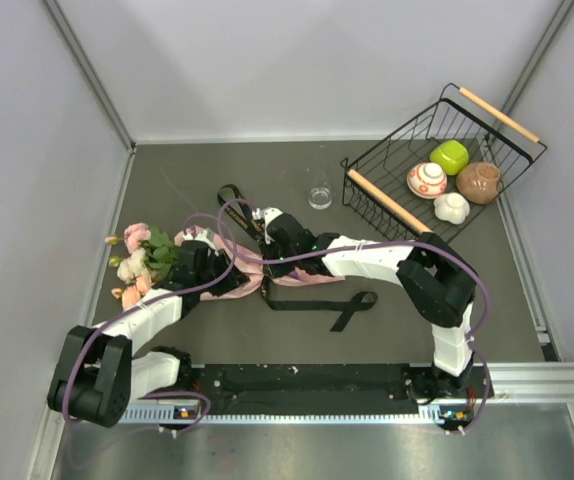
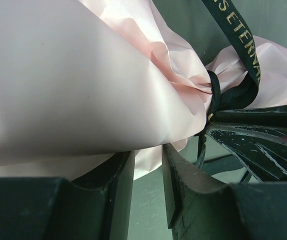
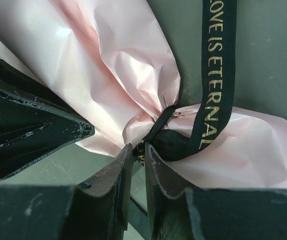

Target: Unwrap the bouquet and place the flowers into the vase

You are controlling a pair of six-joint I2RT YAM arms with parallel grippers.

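The bouquet lies on the dark table at the left, its flowers [image 1: 142, 255] pointing left and the pink paper [image 1: 297, 275] spreading right. A black ribbon [image 1: 352, 305] with gold print trails over the table. My left gripper [image 2: 147, 150] is partly open by the paper [image 2: 73, 80] at the bouquet's neck. My right gripper [image 3: 138, 149] faces it, its jaws nearly together on the ribbon [image 3: 216, 75] just below the knot. The two grippers meet at the knot [image 1: 257, 268]. The vase [image 1: 320, 197], small clear glass, stands upright behind them.
A black wire basket [image 1: 367, 160] with wooden handles sits tilted at the back right. It holds a green bowl [image 1: 450, 156], a patterned bowl [image 1: 427, 180], a brown pot [image 1: 479, 182] and a white piece [image 1: 452, 207]. Grey walls close in the table on three sides.
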